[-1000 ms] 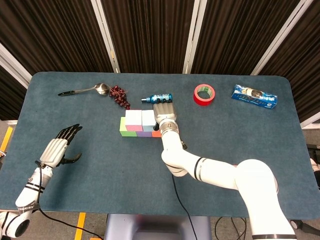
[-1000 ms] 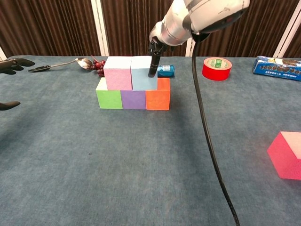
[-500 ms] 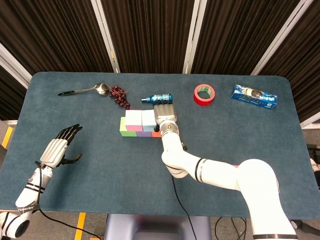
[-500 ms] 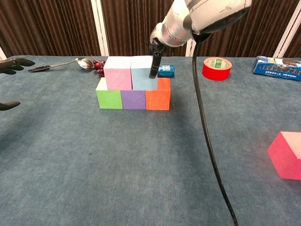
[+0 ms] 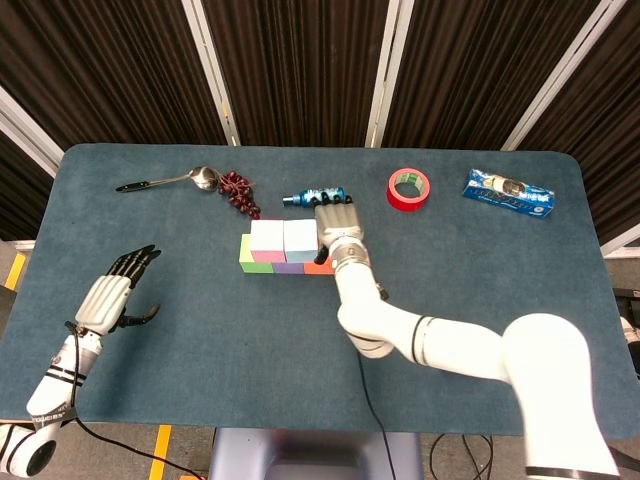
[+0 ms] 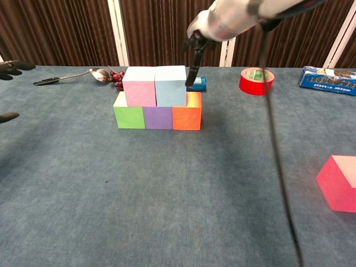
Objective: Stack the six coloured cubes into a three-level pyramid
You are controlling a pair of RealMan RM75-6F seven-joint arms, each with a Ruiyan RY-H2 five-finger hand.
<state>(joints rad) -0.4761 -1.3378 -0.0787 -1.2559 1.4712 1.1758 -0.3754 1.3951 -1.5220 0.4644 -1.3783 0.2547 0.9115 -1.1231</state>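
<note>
Green (image 6: pixel 129 117), purple (image 6: pixel 158 117) and orange (image 6: pixel 187 114) cubes form a row on the table. On top of them sit a pink cube (image 6: pixel 139 88) and a light blue cube (image 6: pixel 170 86), side by side. A sixth cube, reddish pink (image 6: pixel 337 182), lies alone at the near right and shows only in the chest view. My right hand (image 5: pixel 336 225) hovers just right of the light blue cube, above the orange one, with its fingers (image 6: pixel 194 61) extended and nothing in them. My left hand (image 5: pixel 115 290) is open, far to the left.
Along the back of the table lie a spoon (image 5: pixel 165 181), a bunch of dark red grapes (image 5: pixel 238 193), a small blue bottle (image 5: pixel 315 196) just behind the stack, a red tape roll (image 5: pixel 409 189) and a blue packet (image 5: pixel 508 194).
My right hand has drawn a little to the right, away from the side of the light blue cube. The left hand has drifted slightly left. The cubes have not moved.
</note>
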